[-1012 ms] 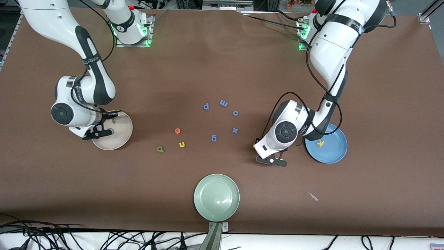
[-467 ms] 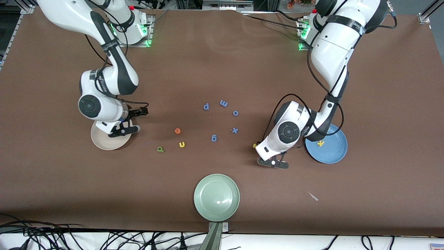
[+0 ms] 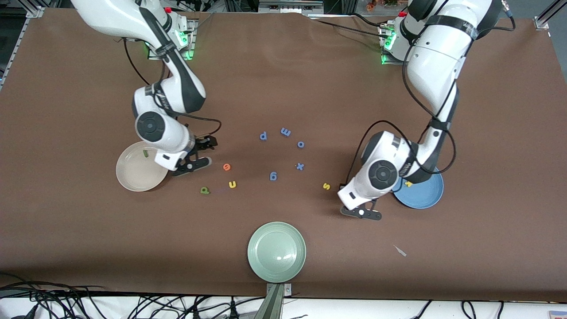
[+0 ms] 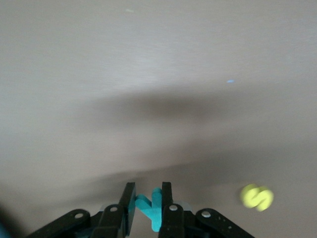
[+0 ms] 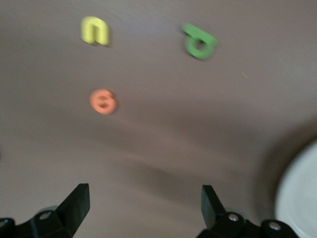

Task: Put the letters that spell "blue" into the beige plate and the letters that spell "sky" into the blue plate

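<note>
Done: green l [image 3: 145, 153] in beige plate [image 3: 128, 179]; apparently k in blue plate [image 3: 427, 197]. Left gripper [image 4: 147, 206] clamps teal y [image 4: 151, 208]; right gripper [image 5: 143, 208] spread, empty. Remaining: s [image 3: 326, 186], b [image 3: 204, 190], u [image 3: 232, 184], e [image 3: 226, 167].

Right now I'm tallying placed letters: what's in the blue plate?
A yellow letter shows in the blue plate; the left arm covers part of the plate.
</note>
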Controlling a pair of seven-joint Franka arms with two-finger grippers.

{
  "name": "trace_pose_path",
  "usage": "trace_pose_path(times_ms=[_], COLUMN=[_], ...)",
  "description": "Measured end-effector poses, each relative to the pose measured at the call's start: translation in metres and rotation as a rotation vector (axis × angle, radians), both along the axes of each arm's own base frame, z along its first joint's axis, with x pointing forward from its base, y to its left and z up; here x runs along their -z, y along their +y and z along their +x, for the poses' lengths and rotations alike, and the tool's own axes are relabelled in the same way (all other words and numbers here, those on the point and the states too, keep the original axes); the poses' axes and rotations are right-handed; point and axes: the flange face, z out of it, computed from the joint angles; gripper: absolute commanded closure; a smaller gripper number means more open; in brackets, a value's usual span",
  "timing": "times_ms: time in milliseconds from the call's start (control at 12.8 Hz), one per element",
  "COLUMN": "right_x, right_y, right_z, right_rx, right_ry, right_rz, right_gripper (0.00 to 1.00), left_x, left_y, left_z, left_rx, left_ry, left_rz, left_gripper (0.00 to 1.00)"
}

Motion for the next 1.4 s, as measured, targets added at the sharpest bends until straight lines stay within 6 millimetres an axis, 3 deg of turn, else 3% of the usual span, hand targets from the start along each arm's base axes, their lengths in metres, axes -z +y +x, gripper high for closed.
trace_pose_path(times_ms=[156, 311, 389, 467, 623, 779, 1090, 1401], right_x=[0.009, 0.017, 0.022, 0.027, 0.039, 0.050, 0.058, 0.062], right_y=[0.028, 0.043, 0.045, 0.046, 0.047, 0.049, 0.061, 0.064], right_z=[0.002, 0.005, 0.009, 0.012, 0.014, 0.017, 0.019, 0.017], right_rx=[-0.038, -0.063, -0.070, -0.072, -0.076, -0.085, -0.110, -0.120], right_ry=[-0.022, -0.032, -0.051, -0.074, -0.098, -0.118, -0.129, -0.124], right_rz=[0.012, 0.012, 0.013, 0.020, 0.029, 0.031, 0.032, 0.026], right_gripper=[0.00, 0.00, 0.00, 0.00, 0.00, 0.00, 0.01, 0.20], left_x=[-0.020, -0.028, -0.023, -0.014, 0.000, -0.006, -0.042, -0.040], left_y=[0.058, 0.120, 0.140, 0.155, 0.166, 0.145, 0.051, -0.042], left_z=[0.015, 0.020, 0.016, 0.011, 0.003, 0.000, -0.015, -0.046], left_rx=[0.063, 0.093, 0.092, 0.091, 0.100, 0.133, 0.158, 0.141], left_ry=[0.025, 0.083, 0.112, 0.137, 0.172, 0.165, 0.121, 0.085], left_rz=[0.006, 0.008, 0.007, 0.006, -0.001, -0.022, -0.040, -0.035], left_gripper=[1.00, 1.00, 0.73, 0.01, 0.00, 0.00, 0.00, 0.00])
